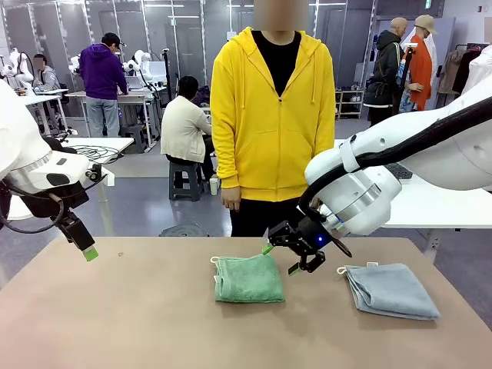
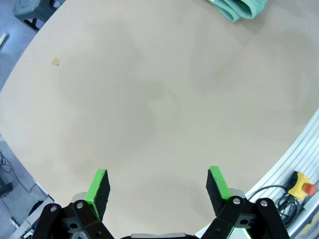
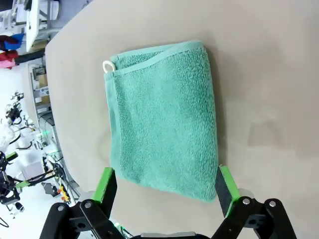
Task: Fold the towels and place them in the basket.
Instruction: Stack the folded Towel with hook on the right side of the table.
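In the front view, the right gripper [image 1: 281, 259] hangs open just above the right edge of the folded sea-green towel [image 1: 247, 278] at centre frame; the grey-blue towel [image 1: 392, 290] lies folded at lower right on the tabletop [image 1: 138, 315]. The left gripper [image 1: 88, 251] hovers at far left.

The left wrist view shows that gripper [image 2: 158, 185] spread wide over bare tabletop, with the green towel's corner [image 2: 238, 8] at the top edge.

In the right wrist view, the open gripper [image 3: 164, 185] straddles the towel's [image 3: 162, 114] near edge. Lowering straight and pinching all layers together should keep the fold intact.
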Tool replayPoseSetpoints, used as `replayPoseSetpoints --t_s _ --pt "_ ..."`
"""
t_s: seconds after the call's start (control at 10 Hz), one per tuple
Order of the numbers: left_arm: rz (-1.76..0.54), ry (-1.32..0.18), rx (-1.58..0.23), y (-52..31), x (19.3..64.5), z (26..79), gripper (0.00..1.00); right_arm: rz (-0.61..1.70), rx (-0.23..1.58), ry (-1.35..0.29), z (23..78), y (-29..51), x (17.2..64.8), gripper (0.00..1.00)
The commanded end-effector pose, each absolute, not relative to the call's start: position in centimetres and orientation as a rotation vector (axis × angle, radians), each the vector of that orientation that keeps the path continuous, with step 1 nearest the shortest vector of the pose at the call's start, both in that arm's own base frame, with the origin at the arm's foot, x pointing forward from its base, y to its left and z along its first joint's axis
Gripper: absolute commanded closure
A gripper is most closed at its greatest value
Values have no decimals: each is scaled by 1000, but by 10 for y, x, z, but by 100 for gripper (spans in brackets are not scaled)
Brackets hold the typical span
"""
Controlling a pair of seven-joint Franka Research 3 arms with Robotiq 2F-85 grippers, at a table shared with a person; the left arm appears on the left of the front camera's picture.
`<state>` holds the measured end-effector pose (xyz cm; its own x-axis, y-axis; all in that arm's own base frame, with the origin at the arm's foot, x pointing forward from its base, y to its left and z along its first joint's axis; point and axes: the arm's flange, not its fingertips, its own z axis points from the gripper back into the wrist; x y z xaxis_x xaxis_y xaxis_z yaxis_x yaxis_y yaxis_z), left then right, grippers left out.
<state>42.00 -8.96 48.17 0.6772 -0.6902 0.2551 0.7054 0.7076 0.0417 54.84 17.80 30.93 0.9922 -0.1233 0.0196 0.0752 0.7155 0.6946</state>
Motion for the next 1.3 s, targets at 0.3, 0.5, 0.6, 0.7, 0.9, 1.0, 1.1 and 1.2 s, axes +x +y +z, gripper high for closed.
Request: replayPoseSetpoints --t_s 0.3,0.5,0.6,0.7,0.9,1.0,1.1,1.2 --pt "-776 -254 -47 -91 423 484 2 -75 827 -50 280 177 562 0" --pt "-776 -254 -47 -91 423 484 2 -87 832 -43 272 176 564 0" --pt "-776 -254 -47 -91 423 484 2 -88 832 -32 269 178 566 0" --pt "-776 -254 -47 -91 423 484 2 -85 830 -25 266 182 567 0" --pt "-776 -254 -47 -91 423 484 2 -90 840 -25 265 186 570 0" --pt "-776 -254 -47 -91 423 484 2 -92 838 -13 262 188 571 0" --pt "-776 -254 -47 -91 423 484 2 -89 866 -13 260 190 572 18" --pt "-776 -254 -47 -91 423 484 2 -88 866 -19 260 192 572 50"
